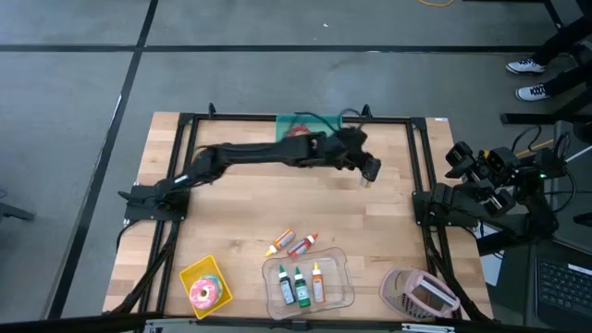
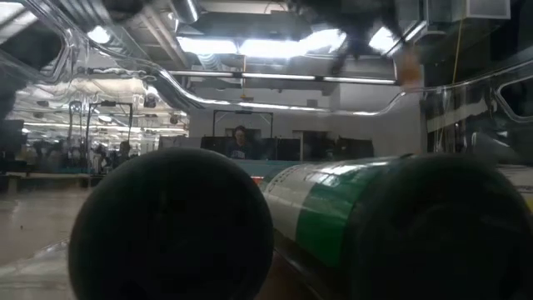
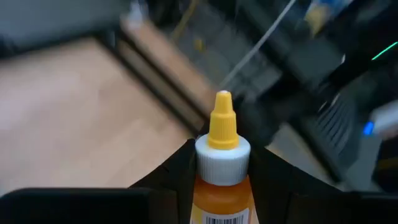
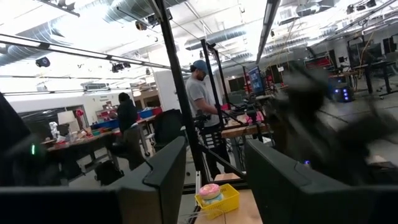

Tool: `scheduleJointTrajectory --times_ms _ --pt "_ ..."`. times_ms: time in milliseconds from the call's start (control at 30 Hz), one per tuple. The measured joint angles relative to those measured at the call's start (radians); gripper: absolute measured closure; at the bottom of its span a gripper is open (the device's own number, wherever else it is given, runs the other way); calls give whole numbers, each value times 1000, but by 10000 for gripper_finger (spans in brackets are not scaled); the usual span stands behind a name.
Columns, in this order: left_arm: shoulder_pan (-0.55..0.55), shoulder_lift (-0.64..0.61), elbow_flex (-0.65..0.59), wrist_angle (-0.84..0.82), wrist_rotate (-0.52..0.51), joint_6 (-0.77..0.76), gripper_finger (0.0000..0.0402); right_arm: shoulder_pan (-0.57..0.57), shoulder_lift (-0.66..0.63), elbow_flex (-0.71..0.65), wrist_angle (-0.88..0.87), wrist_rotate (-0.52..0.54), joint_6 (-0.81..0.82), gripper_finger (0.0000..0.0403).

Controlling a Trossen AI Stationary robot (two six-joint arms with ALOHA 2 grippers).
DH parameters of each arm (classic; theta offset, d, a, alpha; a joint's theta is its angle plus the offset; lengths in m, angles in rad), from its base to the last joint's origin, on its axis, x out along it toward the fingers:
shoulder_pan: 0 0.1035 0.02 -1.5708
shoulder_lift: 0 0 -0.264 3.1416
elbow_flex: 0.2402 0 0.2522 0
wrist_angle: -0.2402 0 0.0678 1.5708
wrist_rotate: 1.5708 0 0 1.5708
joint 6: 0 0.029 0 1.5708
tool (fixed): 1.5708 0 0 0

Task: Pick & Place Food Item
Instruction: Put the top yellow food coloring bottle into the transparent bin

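1. Left gripper (image 1: 368, 176) hung over the far middle of the table (image 1: 240, 222), its arm stretched across from the left side, and its fingers (image 3: 177, 177) were pinched on an orange dropper bottle (image 3: 222, 165).
2. From the wrist camera the bottle stood straight up between the two fingers, yellow nozzle and white collar clear of them; a grip that low on the body probably kept the cap free and the bottle steady while carried.
3. That bottle was held above the wood, well apart from the clear tray (image 1: 340, 268) near the front edge, where three more bottles (image 1: 301, 285) lay side by side; two others (image 1: 294, 242) lay loose just behind the tray.
4. Judging by that row, the tray looked like the destination.
5. Right gripper (image 4: 211, 180) waited off the table's right edge, fingers apart and holding nothing, presumably parked out of the way.
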Motion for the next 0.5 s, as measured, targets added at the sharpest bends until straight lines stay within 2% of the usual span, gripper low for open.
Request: scheduleJointTrajectory --times_ms 133,233,333,500 --pt "-68 -132 2 24 -228 18 289 0 0 0 0 -1 4 238" --pt "-114 -213 2 -39 -333 -22 289 0 0 0 0 -4 11 238" --pt "-179 -267 3 -180 -445 -166 289 0 0 0 1 -5 28 238" --pt "-347 -270 1 -418 -670 -524 289 0 0 0 0 -70 55 238"
